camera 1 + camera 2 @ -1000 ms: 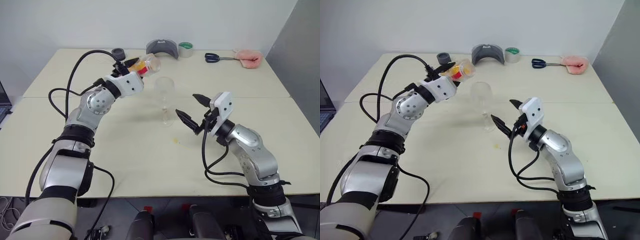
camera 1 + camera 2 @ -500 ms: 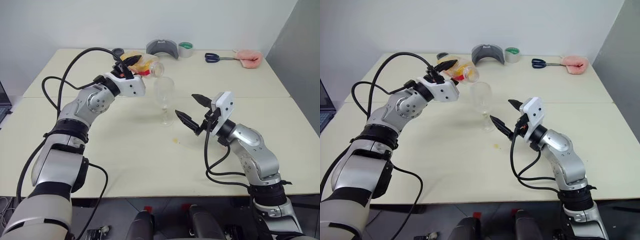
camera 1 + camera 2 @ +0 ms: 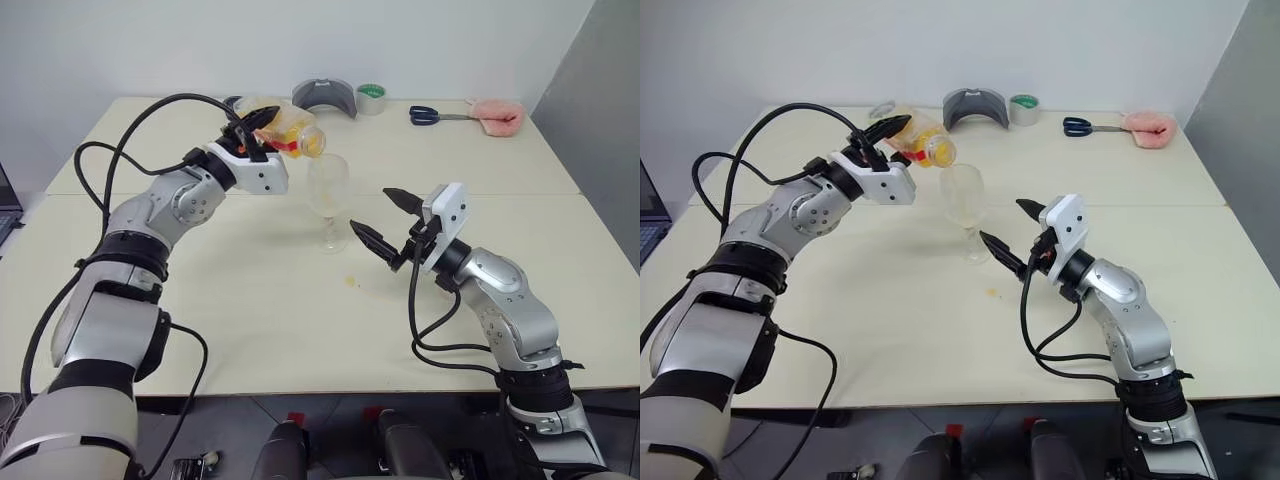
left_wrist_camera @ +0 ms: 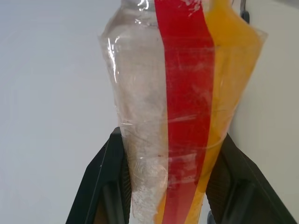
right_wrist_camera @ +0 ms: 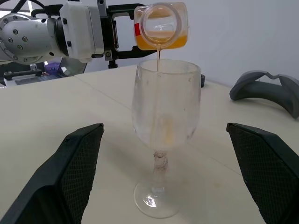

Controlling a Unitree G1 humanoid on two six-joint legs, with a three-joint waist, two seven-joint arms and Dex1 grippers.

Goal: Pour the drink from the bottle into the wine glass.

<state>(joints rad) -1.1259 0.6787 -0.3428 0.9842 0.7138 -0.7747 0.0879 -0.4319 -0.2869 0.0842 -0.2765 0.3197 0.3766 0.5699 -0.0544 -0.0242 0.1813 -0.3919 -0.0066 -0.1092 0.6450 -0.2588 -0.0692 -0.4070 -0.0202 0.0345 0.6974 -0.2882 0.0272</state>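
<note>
The clear bottle (image 3: pixel 292 134) with its red label strip lies tipped on its side, uncapped, its mouth over the rim of the wine glass (image 3: pixel 328 190). My left gripper (image 3: pixel 262 125) is shut on the bottle's body. Orange drink (image 5: pixel 161 43) pools at the bottle's mouth. A thin stream falls into the glass (image 5: pixel 166 112), where a little liquid clouds the bowl. The glass stands upright on the table. My right gripper (image 3: pixel 373 211) is open beside the glass's stem, on its right, touching nothing.
At the table's far edge lie a grey curved object (image 3: pixel 325 95), a green tape roll (image 3: pixel 372 98), scissors (image 3: pixel 432 116) and a pink object (image 3: pixel 497 114). A small orange spill (image 3: pixel 351 281) marks the table in front of the glass.
My left wrist has rolled, tipping the bottle's mouth down and bringing it over the glass rim. The right arm has stayed put.
</note>
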